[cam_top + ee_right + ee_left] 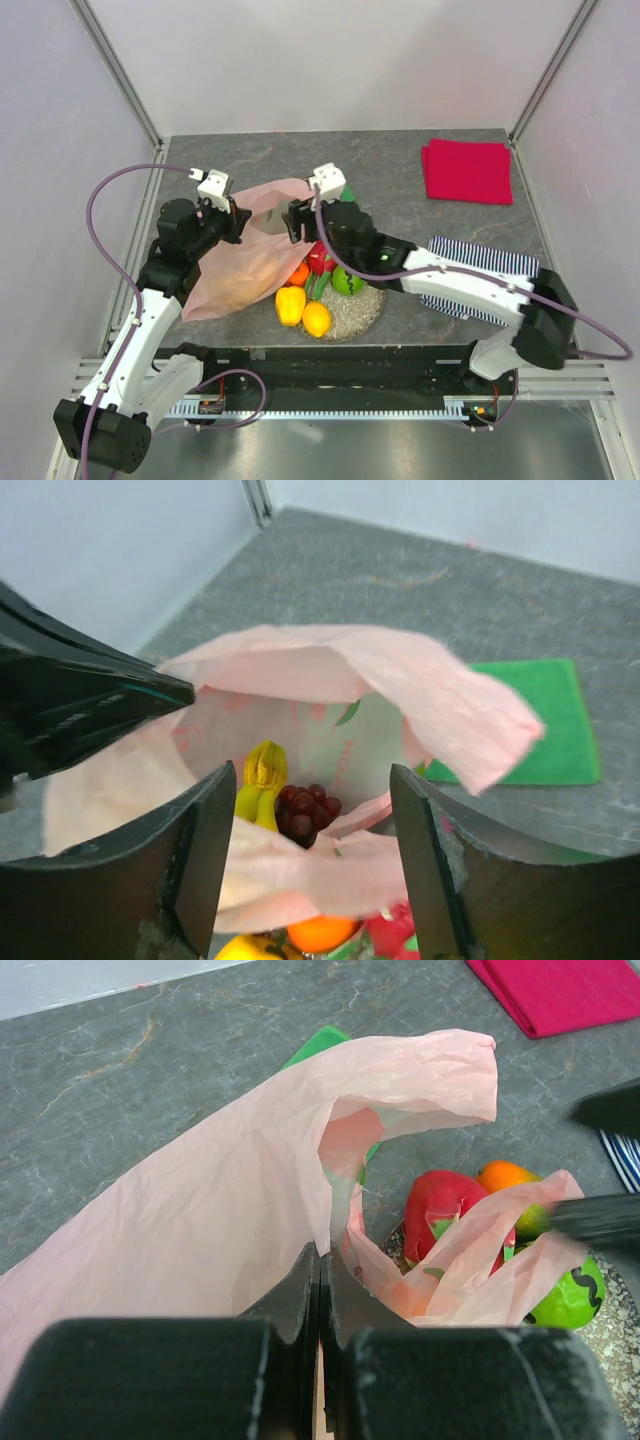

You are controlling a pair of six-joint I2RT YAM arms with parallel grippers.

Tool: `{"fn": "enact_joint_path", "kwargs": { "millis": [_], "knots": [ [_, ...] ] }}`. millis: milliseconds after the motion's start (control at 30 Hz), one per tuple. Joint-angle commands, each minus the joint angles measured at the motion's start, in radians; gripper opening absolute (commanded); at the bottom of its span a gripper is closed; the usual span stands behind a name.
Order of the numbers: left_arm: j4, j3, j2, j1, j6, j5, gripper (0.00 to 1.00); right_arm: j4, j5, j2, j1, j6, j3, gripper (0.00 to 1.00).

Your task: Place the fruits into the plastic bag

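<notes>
The pale pink plastic bag lies open on the table left of the speckled plate. My left gripper is shut on the bag's rim and holds the mouth up. My right gripper is open and empty, hovering over the bag's mouth. Inside the bag lie a yellow banana bunch and dark purple grapes. On the plate sit an orange, a red fruit, a green fruit and two yellow pieces.
A red folded cloth lies at the back right. A flat green cloth lies behind the bag. A striped cloth lies under my right arm. White walls stand on three sides.
</notes>
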Motion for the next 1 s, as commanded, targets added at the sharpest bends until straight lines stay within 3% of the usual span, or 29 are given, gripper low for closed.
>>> {"fn": "enact_joint_path", "kwargs": {
  "millis": [0, 167, 367, 567, 967],
  "knots": [
    [0.021, 0.035, -0.002, 0.002, 0.020, -0.011, 0.02, -0.021, -0.001, -0.191, -0.018, -0.029, -0.047, 0.73],
    [0.021, 0.034, -0.002, 0.002, 0.020, -0.009, 0.01, -0.268, -0.166, -0.256, -0.176, 0.082, -0.077, 0.76],
    [0.020, 0.035, 0.001, 0.002, 0.019, -0.009, 0.02, -0.500, -0.208, -0.182, -0.194, 0.097, -0.116, 0.79],
    [0.018, 0.037, 0.001, 0.002, 0.019, -0.009, 0.02, -0.589, -0.211, -0.130, -0.190, 0.117, -0.170, 0.79],
    [0.020, 0.035, 0.004, 0.002, 0.020, -0.009, 0.02, -0.594, -0.225, -0.043, -0.136, 0.139, -0.173, 0.79]
  ]
}}
